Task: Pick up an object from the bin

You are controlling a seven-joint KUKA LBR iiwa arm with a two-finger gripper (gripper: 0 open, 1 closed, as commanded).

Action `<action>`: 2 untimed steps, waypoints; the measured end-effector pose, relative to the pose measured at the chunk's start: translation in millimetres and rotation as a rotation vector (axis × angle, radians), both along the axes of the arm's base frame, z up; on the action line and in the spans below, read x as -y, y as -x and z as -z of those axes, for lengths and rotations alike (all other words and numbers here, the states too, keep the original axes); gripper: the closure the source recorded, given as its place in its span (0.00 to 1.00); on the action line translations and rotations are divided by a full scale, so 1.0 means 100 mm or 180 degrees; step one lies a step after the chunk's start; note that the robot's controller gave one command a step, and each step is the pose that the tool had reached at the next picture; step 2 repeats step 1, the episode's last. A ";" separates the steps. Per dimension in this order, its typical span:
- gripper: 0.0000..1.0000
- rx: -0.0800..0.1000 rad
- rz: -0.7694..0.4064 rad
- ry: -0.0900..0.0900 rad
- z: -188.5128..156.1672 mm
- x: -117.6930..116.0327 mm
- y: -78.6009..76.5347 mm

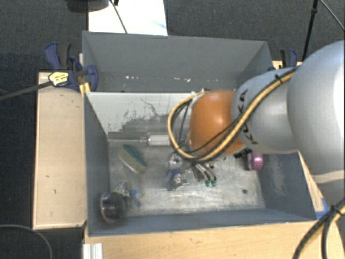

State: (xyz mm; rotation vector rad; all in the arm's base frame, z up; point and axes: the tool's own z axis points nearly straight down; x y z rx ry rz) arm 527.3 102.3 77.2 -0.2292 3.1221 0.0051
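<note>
gripper (pixel 183 172) sits low over a grey-blue bit (pixel 176 181) in the middle of the bin (pixel 97 161), probably lining up a grab. orange cover (pixel 213 120) hides it, can't tell if it's open or closed.

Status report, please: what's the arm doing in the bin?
End effector low at centre of bin. Over small blue-grey piece. Green-tipped bits alongside.

One camera, above bin (pixel 172 58), slightly oblique; arm (pixel 302 112) from right.
</note>
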 end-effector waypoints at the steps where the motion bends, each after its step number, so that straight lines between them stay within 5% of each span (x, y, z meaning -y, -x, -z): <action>1: 1.00 0.0000 -0.0142 0.0018 -1.74 0.85 0.13; 2: 1.00 0.0000 -0.0142 0.0018 -1.74 0.85 0.13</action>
